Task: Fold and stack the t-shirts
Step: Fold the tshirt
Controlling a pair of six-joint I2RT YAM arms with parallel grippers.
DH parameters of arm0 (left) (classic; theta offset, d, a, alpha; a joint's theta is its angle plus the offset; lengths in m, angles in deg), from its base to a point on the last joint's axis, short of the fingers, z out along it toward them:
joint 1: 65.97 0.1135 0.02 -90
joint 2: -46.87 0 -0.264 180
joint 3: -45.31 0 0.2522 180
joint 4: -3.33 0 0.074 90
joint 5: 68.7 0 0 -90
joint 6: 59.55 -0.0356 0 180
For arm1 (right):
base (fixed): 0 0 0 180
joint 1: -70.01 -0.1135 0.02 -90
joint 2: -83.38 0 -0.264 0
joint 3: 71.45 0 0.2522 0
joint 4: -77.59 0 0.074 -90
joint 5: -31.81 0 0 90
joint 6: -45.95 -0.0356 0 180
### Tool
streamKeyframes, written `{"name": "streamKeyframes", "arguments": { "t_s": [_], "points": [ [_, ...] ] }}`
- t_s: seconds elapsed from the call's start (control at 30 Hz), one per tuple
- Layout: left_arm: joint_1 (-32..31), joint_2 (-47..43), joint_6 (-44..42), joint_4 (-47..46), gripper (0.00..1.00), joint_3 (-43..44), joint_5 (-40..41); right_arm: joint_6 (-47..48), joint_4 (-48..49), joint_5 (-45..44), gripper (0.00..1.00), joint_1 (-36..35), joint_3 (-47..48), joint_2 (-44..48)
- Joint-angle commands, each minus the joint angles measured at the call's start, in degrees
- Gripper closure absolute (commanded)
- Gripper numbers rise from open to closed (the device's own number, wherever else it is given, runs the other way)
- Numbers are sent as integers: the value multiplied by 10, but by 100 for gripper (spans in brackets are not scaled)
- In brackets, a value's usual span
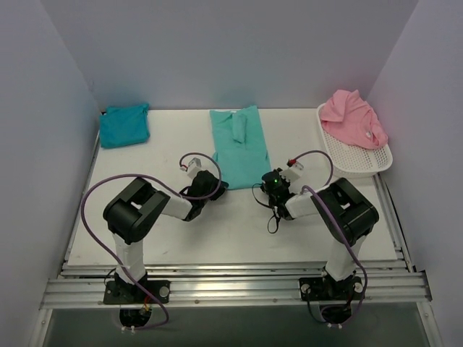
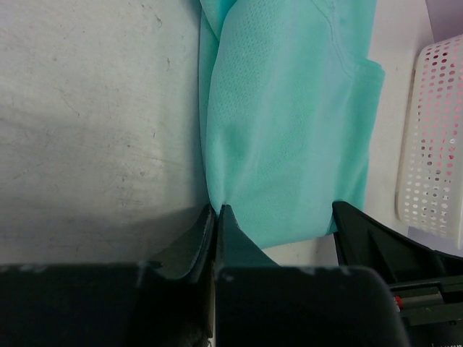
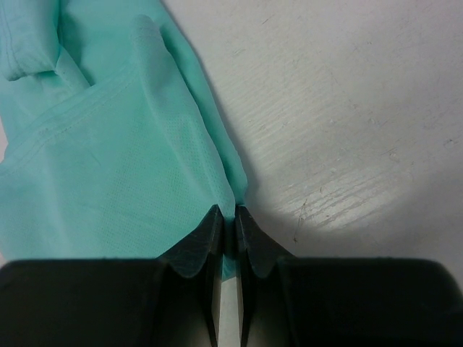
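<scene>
A: Left gripper (image 2: 217,210) and right gripper (image 3: 226,213) are each clamped on a near corner of the sea-green t-shirt (image 1: 240,144), flat mid-table (image 1: 239,231).
B: Far left: turquoise-blue t-shirt (image 1: 124,124). Far right: pink t-shirt (image 1: 352,117) heaped in the mesh basket (image 1: 362,160), underside hidden.

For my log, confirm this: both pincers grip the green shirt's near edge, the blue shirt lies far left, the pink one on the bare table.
Wrong: the pink shirt lies in the basket, not on the bare table; the top view shows it. Otherwise right: left pincer and right pincer grip the near edge of the green shirt; the blue shirt lies far left.
</scene>
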Motion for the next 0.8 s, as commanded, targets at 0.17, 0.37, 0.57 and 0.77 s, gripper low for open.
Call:
{"name": "streamKeyframes", "arguments": {
  "t_s": [0.17, 0.37, 0.57, 0.77],
  "points": [
    [-25, -91, -22, 54, 98, -43, 22, -4, -143, -5, 100, -41, -55, 86],
    [-82, -221, -14, 115, 98, -99, 53, -46, -278, -71, 100, -130, -81, 261],
    [-168, -376, 11, 235, 98, -126, 129, -139, -454, -174, 100, -261, -73, 419],
    [-205, -493, 13, 316, 97, -123, 183, -200, -567, -246, 100, -327, -38, 469]
  ]
}}
